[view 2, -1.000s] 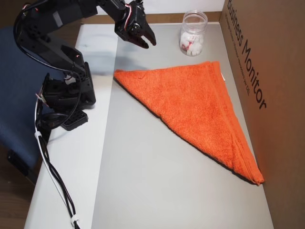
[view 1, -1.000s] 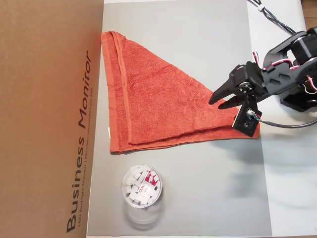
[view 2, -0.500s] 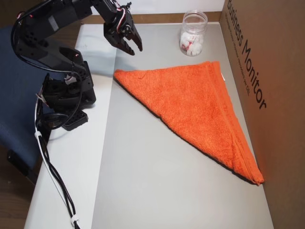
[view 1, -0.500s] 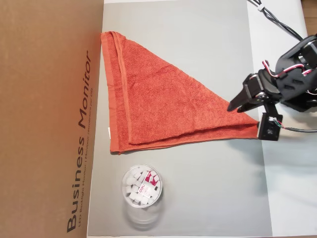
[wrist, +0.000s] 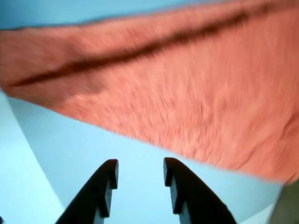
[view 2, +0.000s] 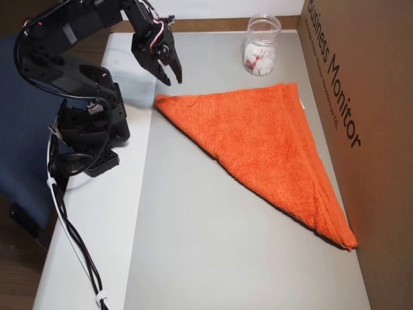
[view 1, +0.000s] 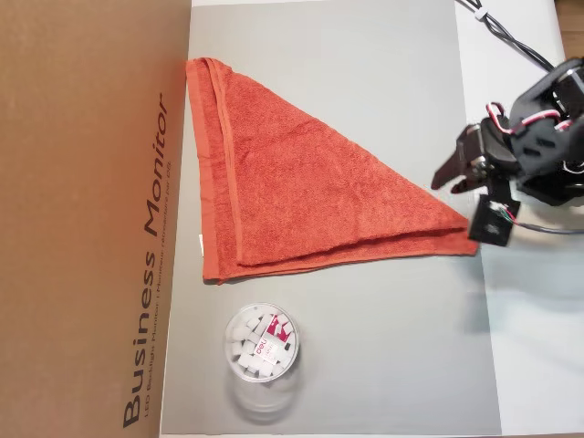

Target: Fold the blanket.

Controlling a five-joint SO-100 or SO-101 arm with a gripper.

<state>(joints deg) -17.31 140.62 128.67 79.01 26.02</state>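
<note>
- Since a second ago the claw (view 1: pixel 444 180) has pulled back to the right in an overhead view, off the cloth; it now hangs just beyond the towel's pointed corner, and the blanket has not shifted.
- The blanket (view 1: pixel 274 182) lies flat on the grey tabletop (view 1: pixel 365 55), already folded into a triangle: its long hemmed side runs down the left of that view against a cardboard box (view 1: pixel 91 219), and its tip points right, toward the arm.
- In the wrist view the two dark fingers (wrist: pixel 106 184) stand a little apart with bare surface between them, holding nothing; the orange cloth (wrist: pixel 187 93) fills the upper part of the frame, blurred.
- In the other overhead view the claw (view 2: pixel 169 74) hovers at upper left, just above the tip of the cloth (view 2: pixel 258 135).
- A clear tub (view 1: pixel 261 342) of small white pieces sits at lower centre, apart from the cloth.
- If a second fold is meant, a sensible approach is to come down at the free tip, pinch both layers together, lift only slightly, and carry the tip across toward the hemmed side, keeping clear of the tub.
</note>
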